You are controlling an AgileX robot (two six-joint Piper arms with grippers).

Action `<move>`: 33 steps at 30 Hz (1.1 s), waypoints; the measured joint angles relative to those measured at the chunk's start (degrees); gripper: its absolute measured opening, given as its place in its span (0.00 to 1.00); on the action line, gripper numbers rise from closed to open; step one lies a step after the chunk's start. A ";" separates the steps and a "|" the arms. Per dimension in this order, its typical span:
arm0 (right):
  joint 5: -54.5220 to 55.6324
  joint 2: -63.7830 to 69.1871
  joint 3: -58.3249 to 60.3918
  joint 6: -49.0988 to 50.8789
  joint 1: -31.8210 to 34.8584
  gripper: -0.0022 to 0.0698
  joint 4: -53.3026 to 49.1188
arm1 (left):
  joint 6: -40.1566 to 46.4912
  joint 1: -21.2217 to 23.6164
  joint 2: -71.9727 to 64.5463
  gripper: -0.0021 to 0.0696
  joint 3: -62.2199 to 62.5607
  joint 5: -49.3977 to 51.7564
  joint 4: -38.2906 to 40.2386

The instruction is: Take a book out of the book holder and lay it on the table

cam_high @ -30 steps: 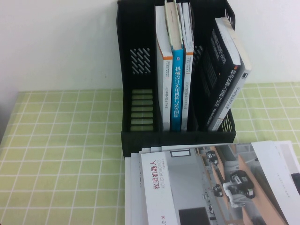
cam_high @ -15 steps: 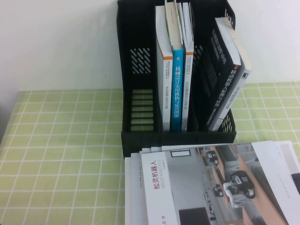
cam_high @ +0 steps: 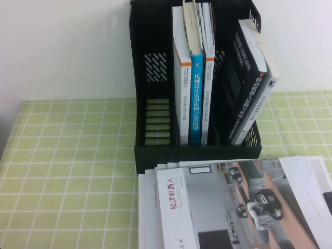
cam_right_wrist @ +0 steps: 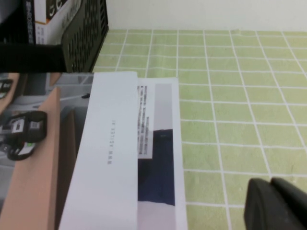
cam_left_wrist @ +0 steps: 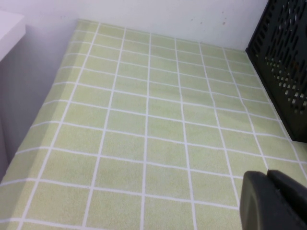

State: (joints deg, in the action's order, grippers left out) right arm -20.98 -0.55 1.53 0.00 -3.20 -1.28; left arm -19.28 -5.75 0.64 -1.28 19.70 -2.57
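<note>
The book (cam_high: pixel 233 207), grey with red characters on a white strip and robot photos, lies flat and cover up on the table (cam_high: pixel 67 155), right in front of the book holder (cam_high: pixel 150 78). Its white edge also shows in the right wrist view (cam_right_wrist: pixel 110 143). The holder's left compartment is empty. Neither arm shows in the high view. My left gripper (cam_left_wrist: pixel 267 175) is shut and empty over bare cloth, left of the holder (cam_left_wrist: pixel 283 57). My right gripper (cam_right_wrist: pixel 270 182) is shut and empty over the cloth, just right of the book.
Upright books with a blue spine (cam_high: pixel 196 98) fill the holder's middle compartment. Dark-covered books (cam_high: pixel 249 78) lean in the right one. A white wall stands behind. The table's left edge (cam_left_wrist: pixel 29 129) meets a grey wall. Open cloth lies left of the holder.
</note>
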 joint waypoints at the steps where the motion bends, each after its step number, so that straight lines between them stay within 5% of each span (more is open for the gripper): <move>1: 0.00 0.00 0.00 0.00 0.10 0.03 0.00 | 0.00 0.00 0.00 0.03 0.00 0.00 -0.08; 33: 0.00 0.00 0.00 0.00 1.25 0.03 0.00 | -0.08 0.12 0.00 0.03 0.00 0.00 -0.08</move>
State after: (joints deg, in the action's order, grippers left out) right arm -20.98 -0.55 1.53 0.00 -1.95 -1.28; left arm -19.37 -5.63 0.64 -1.28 19.70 -2.65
